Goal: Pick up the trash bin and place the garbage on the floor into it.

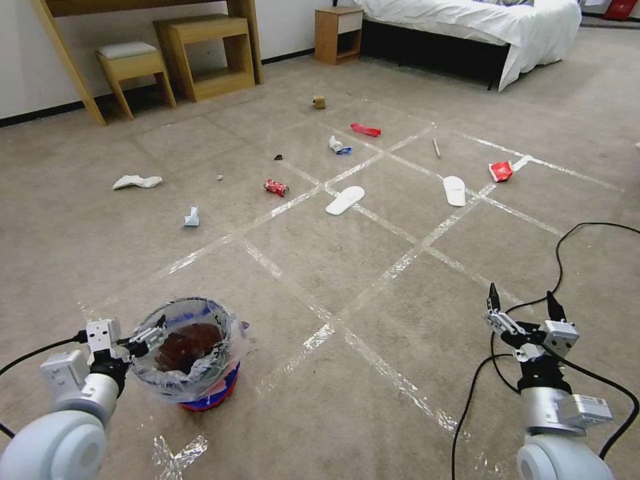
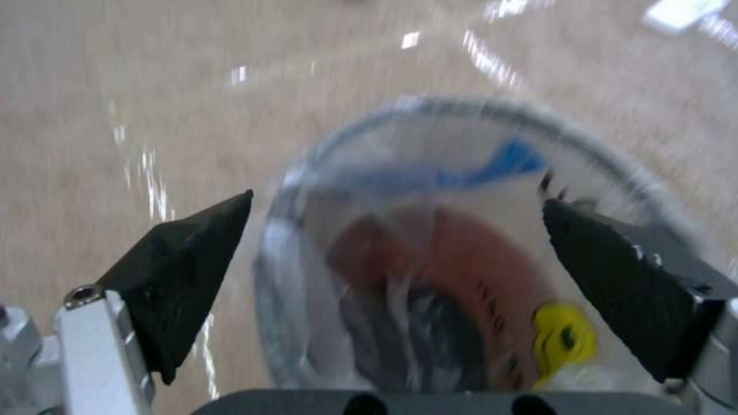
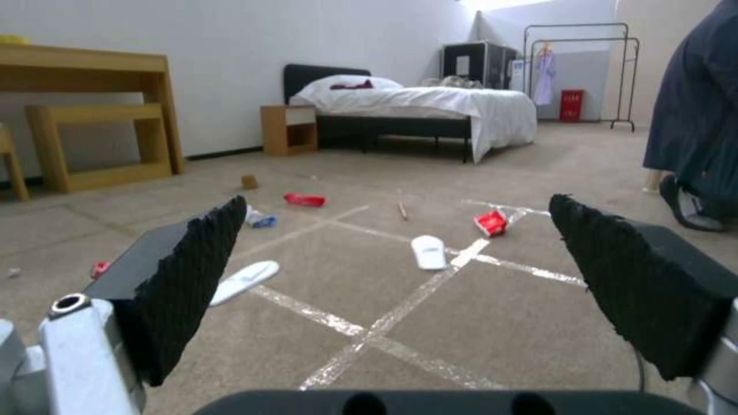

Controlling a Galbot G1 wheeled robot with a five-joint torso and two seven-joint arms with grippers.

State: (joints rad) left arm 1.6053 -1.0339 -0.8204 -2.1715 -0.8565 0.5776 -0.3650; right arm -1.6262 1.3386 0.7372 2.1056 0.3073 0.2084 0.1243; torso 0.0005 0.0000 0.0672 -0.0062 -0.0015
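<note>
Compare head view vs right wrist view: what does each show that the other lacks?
Head view alone: the blue-and-red plastic-lined trash bin at the left tool, and a crumpled white sock-like piece. Right wrist view alone: a metal clothes rack and a person's dark-clad leg. Both: the open right tool, two white slippers, white-sheeted bed.

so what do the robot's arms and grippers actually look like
Both arms are pale grey-white with rounded joint housings and silver cylindrical wrists. The left gripper and right gripper have white-silver blocky bodies and two black, wedge-shaped fingers with ridged pads. Black cables loop from each wrist.
</note>
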